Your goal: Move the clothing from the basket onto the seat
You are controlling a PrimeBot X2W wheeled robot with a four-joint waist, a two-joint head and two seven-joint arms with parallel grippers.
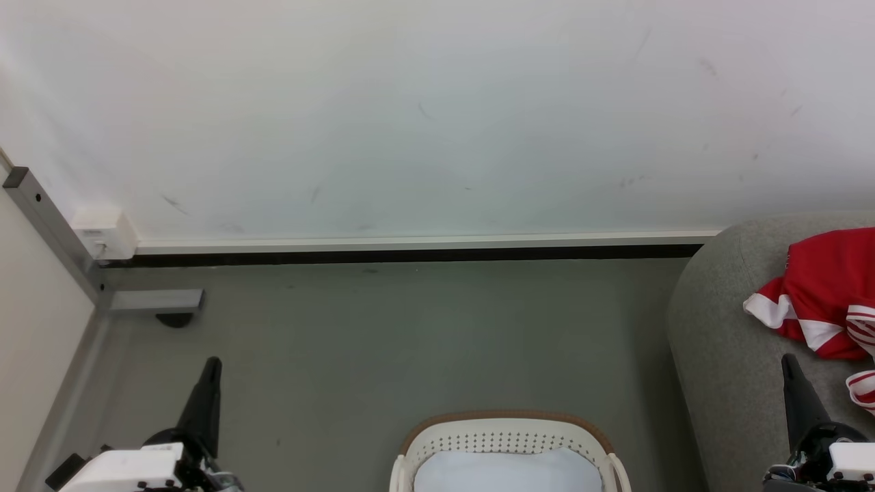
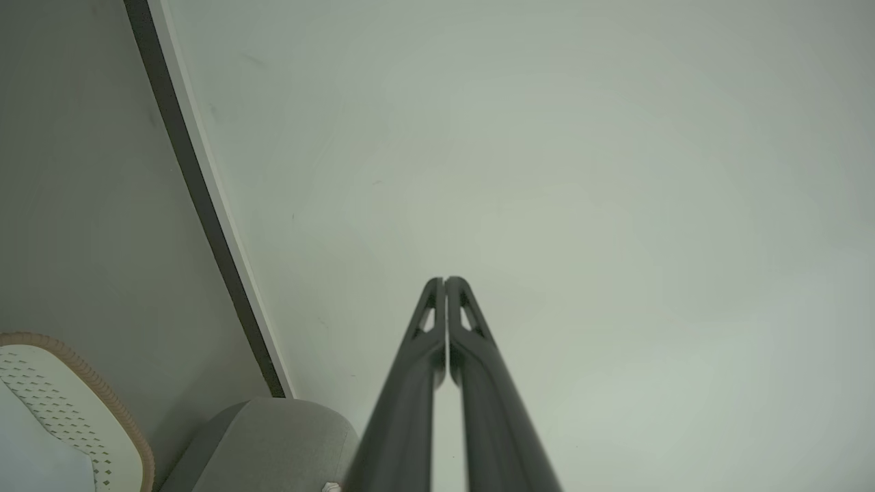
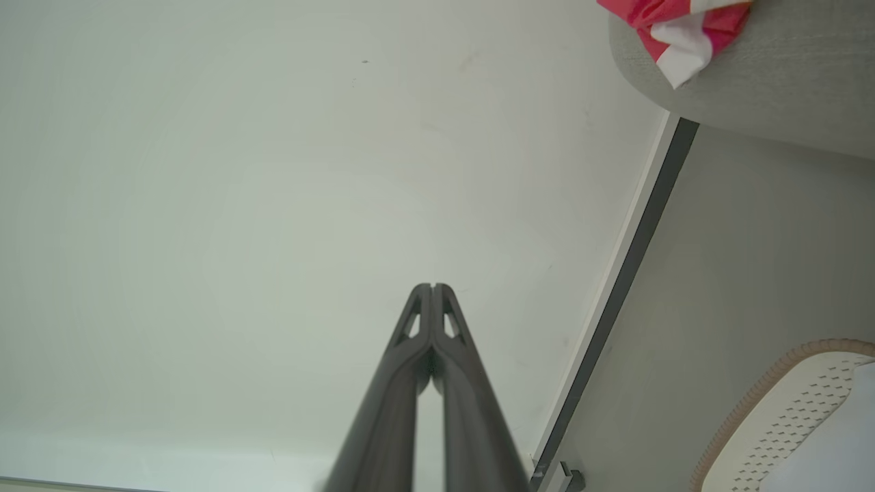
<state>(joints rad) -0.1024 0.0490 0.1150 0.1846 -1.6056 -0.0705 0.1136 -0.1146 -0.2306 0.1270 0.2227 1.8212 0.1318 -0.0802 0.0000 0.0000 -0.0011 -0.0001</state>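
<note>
The cream basket (image 1: pixel 506 437) with its brown rim stands on the floor at the bottom middle; its visible inside is pale white. Red clothing (image 1: pixel 830 301) with white stripes lies on the grey seat (image 1: pixel 724 342) at the right edge. My left gripper (image 1: pixel 212 365) is shut at the lower left, well left of the basket, with nothing in it. My right gripper (image 1: pixel 789 362) is shut over the seat's front part, just below the clothing. Both wrist views show the fingertips pressed together, left (image 2: pixel 445 280) and right (image 3: pixel 433 286), pointing at the white wall, with the basket (image 2: pixel 82 403) (image 3: pixel 786 410), seat (image 2: pixel 273 437) (image 3: pixel 786 82) and clothing (image 3: pixel 677 27) at their edges.
A white wall (image 1: pixel 437 116) with a dark baseboard (image 1: pixel 410 255) runs across the back. A grey metal post and foot (image 1: pixel 147 301) with a white box (image 1: pixel 106 234) stand in the left corner. Grey floor (image 1: pixel 410 342) lies between basket and wall.
</note>
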